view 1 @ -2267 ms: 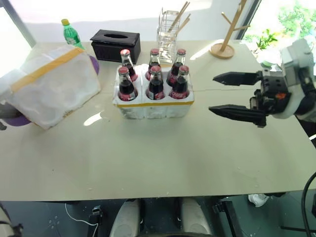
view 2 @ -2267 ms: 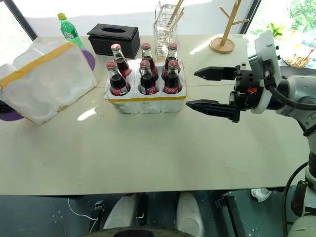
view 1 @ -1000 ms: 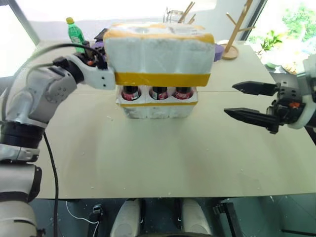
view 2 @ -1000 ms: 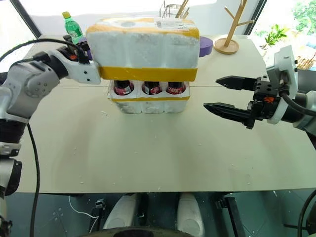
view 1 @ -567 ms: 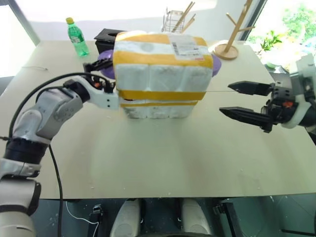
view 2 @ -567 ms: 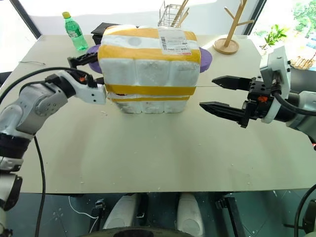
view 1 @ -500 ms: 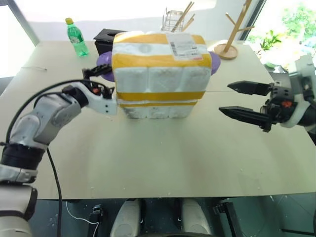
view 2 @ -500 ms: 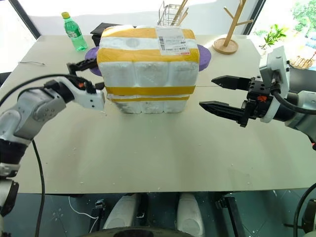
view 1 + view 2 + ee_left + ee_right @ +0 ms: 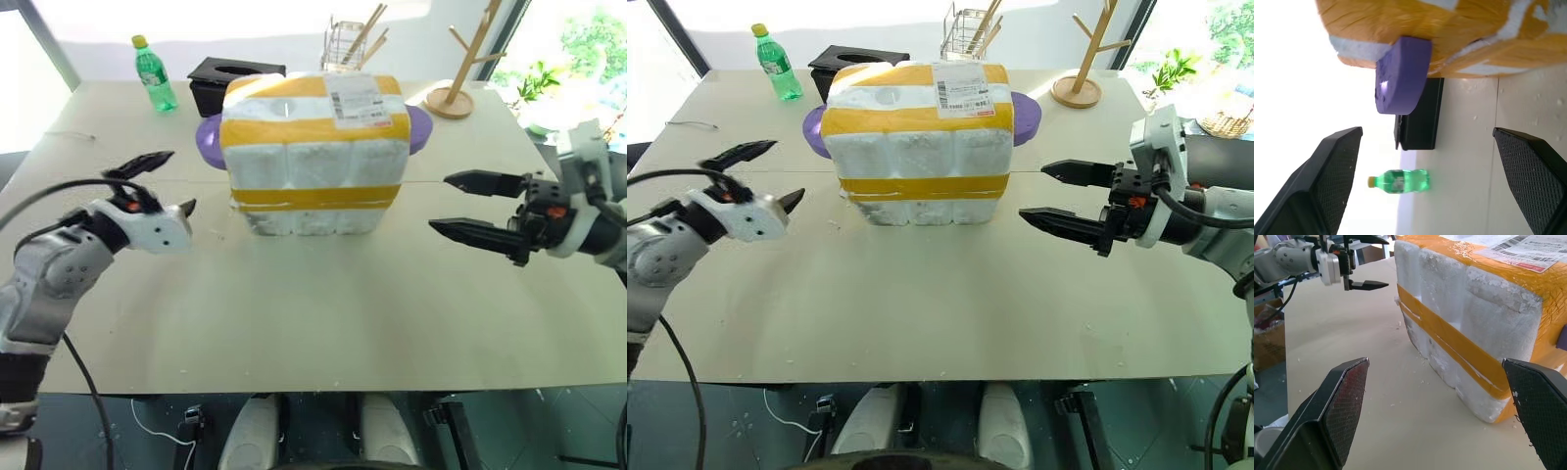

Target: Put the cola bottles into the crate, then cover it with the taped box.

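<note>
On the worktop [image 9: 294, 313], at centre: taped box [image 9: 313, 147] seated squarely over crate, whose lower yellow band [image 9: 313, 206] peeps beneath; cola bottles hidden, judged enclosed. Both steps judged complete; nothing left but confirming the fit. Purple item [image 9: 208, 137] protruding behind box; black tissue box [image 9: 230, 78] and green bottle [image 9: 150, 73] beyond. Left pincer [image 9: 157, 181] jaws wide, empty, near box's left side, apart. Right pincer [image 9: 475, 206] jaws wide, empty, near box's right side, apart.
</note>
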Controlling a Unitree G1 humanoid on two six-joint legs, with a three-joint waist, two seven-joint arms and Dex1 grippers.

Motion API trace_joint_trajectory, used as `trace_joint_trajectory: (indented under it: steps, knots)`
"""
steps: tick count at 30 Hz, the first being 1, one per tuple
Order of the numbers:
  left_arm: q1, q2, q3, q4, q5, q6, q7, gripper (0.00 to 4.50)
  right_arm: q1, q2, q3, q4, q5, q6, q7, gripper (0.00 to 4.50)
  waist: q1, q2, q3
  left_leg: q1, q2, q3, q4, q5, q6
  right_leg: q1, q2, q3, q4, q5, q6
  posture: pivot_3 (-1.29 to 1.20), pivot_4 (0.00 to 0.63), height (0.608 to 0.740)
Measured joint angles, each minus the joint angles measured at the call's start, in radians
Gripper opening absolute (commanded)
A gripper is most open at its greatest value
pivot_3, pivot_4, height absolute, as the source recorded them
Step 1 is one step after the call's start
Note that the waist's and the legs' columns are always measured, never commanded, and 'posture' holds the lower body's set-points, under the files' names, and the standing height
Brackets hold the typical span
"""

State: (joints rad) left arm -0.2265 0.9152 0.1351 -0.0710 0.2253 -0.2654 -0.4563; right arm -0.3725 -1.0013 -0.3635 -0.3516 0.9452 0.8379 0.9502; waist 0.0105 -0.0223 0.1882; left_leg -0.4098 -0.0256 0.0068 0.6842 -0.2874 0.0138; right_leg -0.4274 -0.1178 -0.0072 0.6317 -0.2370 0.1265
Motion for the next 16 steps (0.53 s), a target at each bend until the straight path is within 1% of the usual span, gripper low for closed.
trace_joint_trajectory:
  steps: [1,2,3,4,5,7,8,11,13,16]
  knots:
    - [0.026,-0.028,0.048,-0.042,-0.173,0.136,-0.079,4.47,0.003,0.000,0.000,0.011,-0.009,-0.005,0.006,4.50,-0.001,0.000,0.000,0.000,0.000,0.000,0.000,0.000,0.000,0.000,0.000,0.000,0.000,0.000,0.000,0.00,0.150,0.740]
    - [0.034,-0.046,0.089,-0.065,-0.311,0.270,-0.129,4.47,0.005,0.000,0.001,0.023,-0.017,-0.010,0.011,4.50,-0.001,0.000,0.000,0.000,0.000,0.000,0.000,0.000,0.000,0.000,0.000,0.000,0.000,0.000,0.000,0.00,0.150,0.740]
    - [0.034,-0.053,0.146,-0.084,-0.494,0.459,-0.185,4.47,0.005,0.000,0.001,0.037,-0.027,-0.015,0.017,4.50,-0.002,0.000,0.000,0.000,0.000,-0.001,0.000,0.000,-0.001,0.000,0.001,0.000,0.000,0.000,0.000,0.00,0.150,0.740]
    - [0.032,-0.046,0.198,-0.090,-0.637,0.602,-0.223,4.47,0.005,-0.001,0.001,0.047,-0.034,-0.019,0.022,4.50,-0.002,0.000,0.000,0.000,0.000,-0.001,0.000,0.000,-0.001,0.000,0.001,0.000,0.000,0.000,0.000,0.00,0.150,0.740]
    - [0.021,-0.023,0.254,-0.092,-0.799,0.759,-0.270,4.47,0.005,-0.001,0.002,0.061,-0.041,-0.023,0.032,4.50,-0.002,0.000,0.000,0.000,0.001,-0.001,0.000,0.000,-0.001,0.000,0.002,0.000,0.000,0.000,0.000,0.00,0.150,0.740]
    - [-0.012,0.033,0.336,-0.091,-1.019,0.959,-0.341,4.47,0.002,-0.002,0.005,0.086,-0.057,-0.036,0.048,4.50,-0.002,0.000,0.000,0.000,0.000,-0.002,0.001,0.000,-0.001,0.001,0.002,0.000,0.000,0.000,0.000,0.00,0.150,0.740]
    - [-0.035,0.067,0.371,-0.090,-1.093,1.026,-0.376,4.47,-0.006,-0.002,0.011,0.102,-0.064,-0.041,0.058,4.50,-0.002,0.000,0.000,0.000,0.000,-0.002,0.001,0.000,-0.001,0.001,0.002,0.000,0.000,0.000,0.000,0.00,0.150,0.740]
    - [-0.060,0.174,0.416,-0.087,-1.179,1.123,-0.465,4.47,-0.041,-0.009,0.034,0.142,-0.088,-0.051,0.086,4.50,-0.006,0.001,0.000,0.001,0.000,-0.001,0.000,0.000,-0.001,0.001,0.003,0.000,0.000,0.000,0.000,0.00,0.150,0.740]
    - [-0.060,0.214,0.416,-0.083,-1.198,1.153,-0.520,4.47,-0.066,-0.019,0.044,0.168,-0.104,-0.055,0.104,4.50,-0.007,0.002,0.000,0.002,0.000,-0.001,0.000,0.001,-0.001,0.001,0.003,0.000,0.000,0.000,-0.001,0.00,0.150,0.740]
    - [-0.061,0.266,0.408,-0.066,-1.190,1.155,-0.589,4.47,-0.101,-0.031,0.053,0.203,-0.125,-0.063,0.132,4.50,-0.009,0.002,0.000,0.001,0.000,-0.001,-0.001,0.001,-0.001,0.001,0.004,0.000,0.000,0.000,-0.001,0.00,0.150,0.740]
